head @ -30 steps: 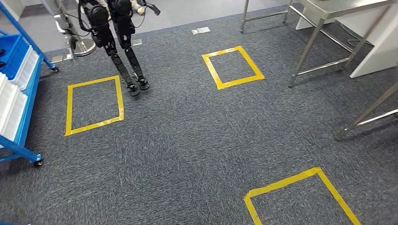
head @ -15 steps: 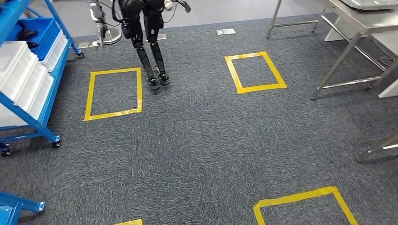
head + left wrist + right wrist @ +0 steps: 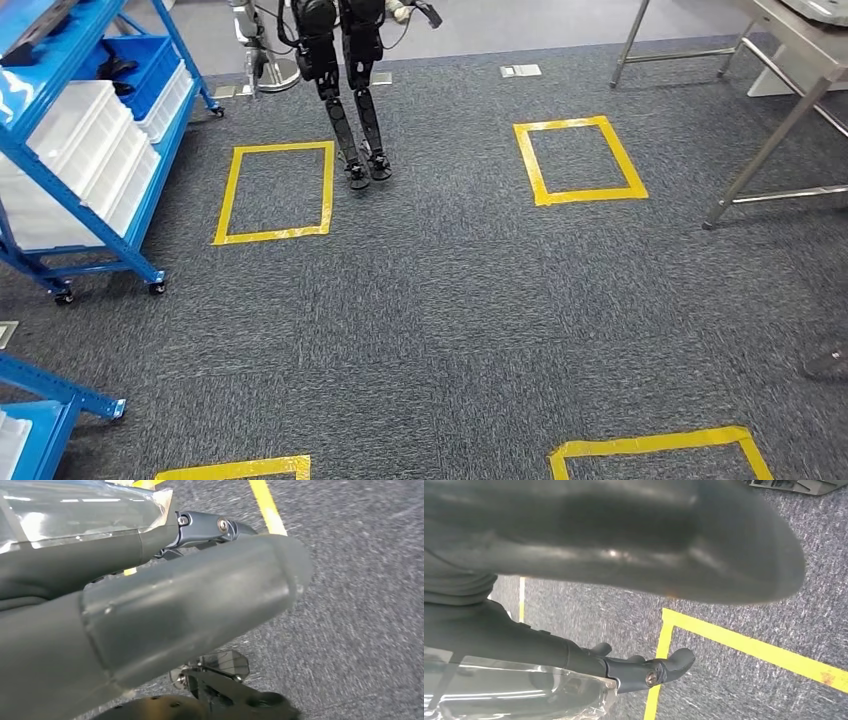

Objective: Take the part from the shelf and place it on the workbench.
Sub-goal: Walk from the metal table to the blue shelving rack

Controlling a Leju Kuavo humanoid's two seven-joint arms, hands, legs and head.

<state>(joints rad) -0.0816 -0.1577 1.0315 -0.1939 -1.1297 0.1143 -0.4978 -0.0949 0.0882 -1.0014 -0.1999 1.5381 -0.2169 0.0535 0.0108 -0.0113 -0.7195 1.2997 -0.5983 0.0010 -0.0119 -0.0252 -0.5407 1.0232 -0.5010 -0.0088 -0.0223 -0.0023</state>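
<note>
- A dark part lies in a blue bin on the shelf, at the head view's left.
- White bins fill the shelf nearer the camera.
- The left hand hangs over the carpet, with clear film against its fingers; I cannot tell whether it holds anything.
- The right hand likewise has film by its fingers, its grasp unclear.
- The workbench stands far right, well apart from the shelf.
- Another robot stands beside a yellow tape square.
</note>
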